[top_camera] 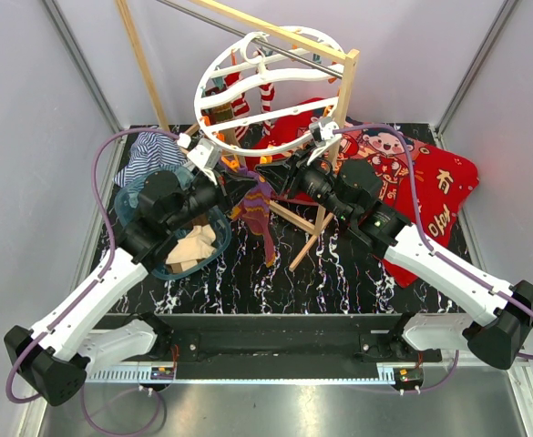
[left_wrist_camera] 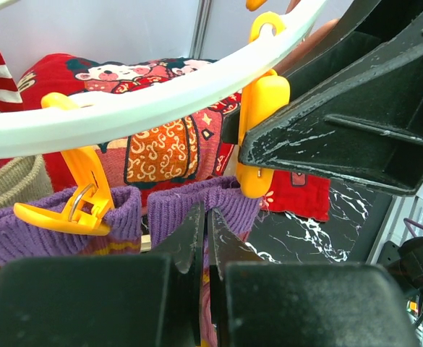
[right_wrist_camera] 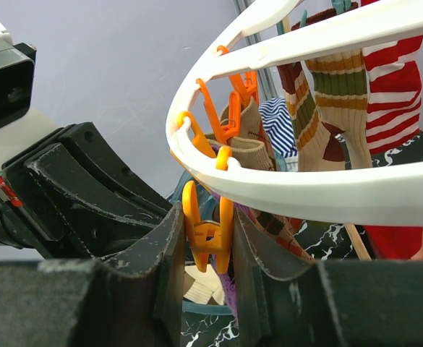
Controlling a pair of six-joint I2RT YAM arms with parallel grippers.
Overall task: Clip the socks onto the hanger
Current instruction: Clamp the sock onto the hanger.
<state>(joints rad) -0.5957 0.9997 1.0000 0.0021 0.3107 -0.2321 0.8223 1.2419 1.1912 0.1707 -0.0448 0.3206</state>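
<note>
Bowl (top_camera: 161, 269) holds beige socks (top_camera: 193, 248), seemingly; left gripper (left_wrist_camera: 206, 217) pressed together, right gripper (right_wrist_camera: 207, 217) pinches orange clip (right_wrist_camera: 207, 236).

place: robot test cell | evidence: plain grey panel walls (top_camera: 29, 91), metal frame posts (top_camera: 79, 59)

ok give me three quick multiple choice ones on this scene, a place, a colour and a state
1. Where is the purple ribbed sock? A in the blue basket; B just below the round white plastic hanger's rim; C on the red blanket.
2. What colour are most of the small plastic clips? A green; B orange; C black.
3. The right gripper is: A wide open; B holding a sock; C squeezing a clip.
Answers: 1 B, its cuff hangs under the rim; 2 B, most visible clips are orange; 3 C, its fingers press one clip's sides.
</note>
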